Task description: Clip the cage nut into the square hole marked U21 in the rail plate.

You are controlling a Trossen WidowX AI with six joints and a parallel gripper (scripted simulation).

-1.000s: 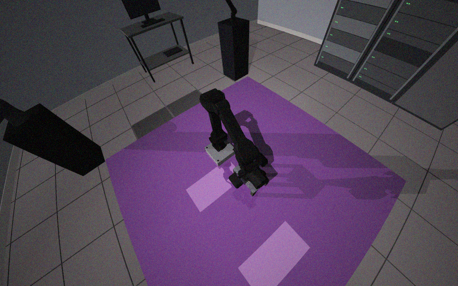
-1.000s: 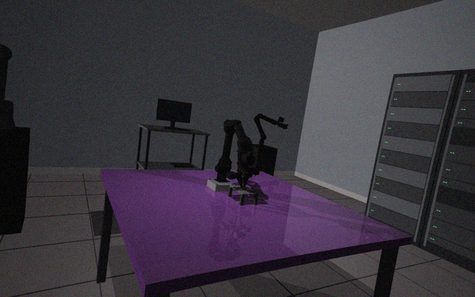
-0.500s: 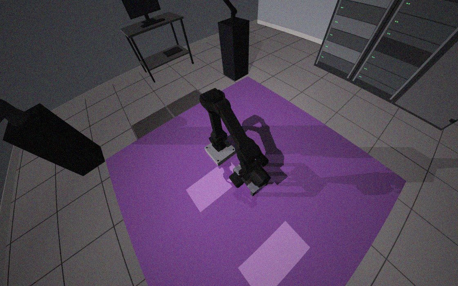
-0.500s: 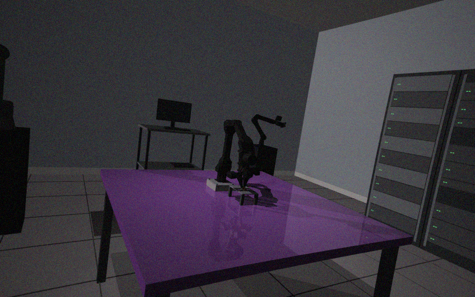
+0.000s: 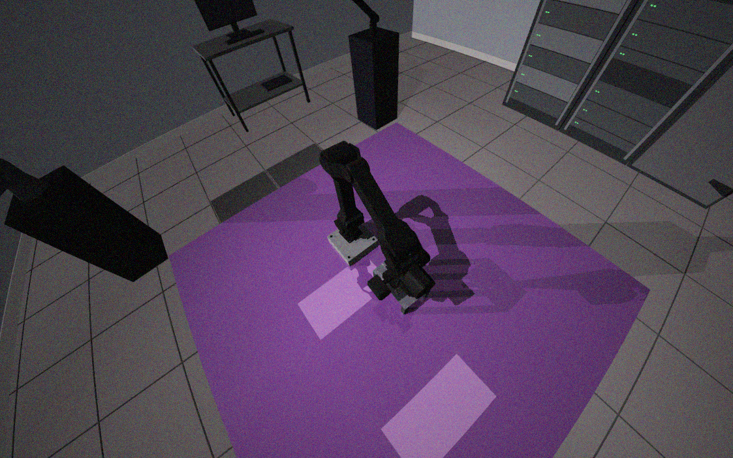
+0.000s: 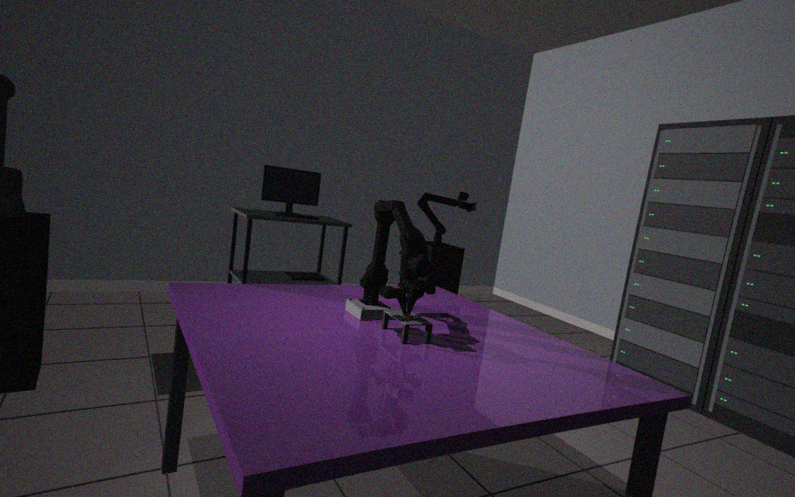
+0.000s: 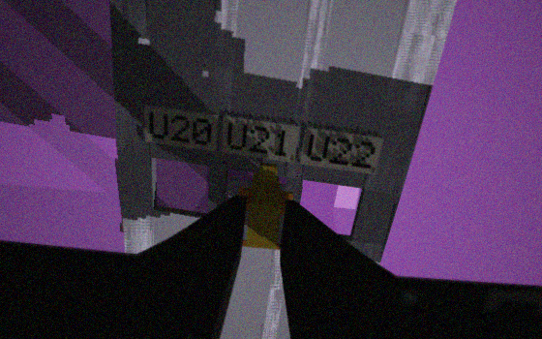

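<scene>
Rail plate (image 6: 395, 316) (image 7: 173, 92) on table (image 5: 277, 364) (image 6: 338, 383), beside arm base (image 5: 339, 246) (image 6: 355, 310). On plate, wrist view: label U21 (image 7: 260, 138) between 2 others, U20 (image 7: 180, 128) left, U22 (image 7: 342, 149) right.

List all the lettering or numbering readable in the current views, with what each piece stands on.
"U20": the left pale rectangular label on the grey metal rail plate, above a square hole.
"U21": the middle pale label, same plate, above the hole partly hidden by the yellow cage nut.
"U22": the right pale label, same plate, above another square hole.
No other text is readable; in the exterior view the plate is too small to read.
</scene>
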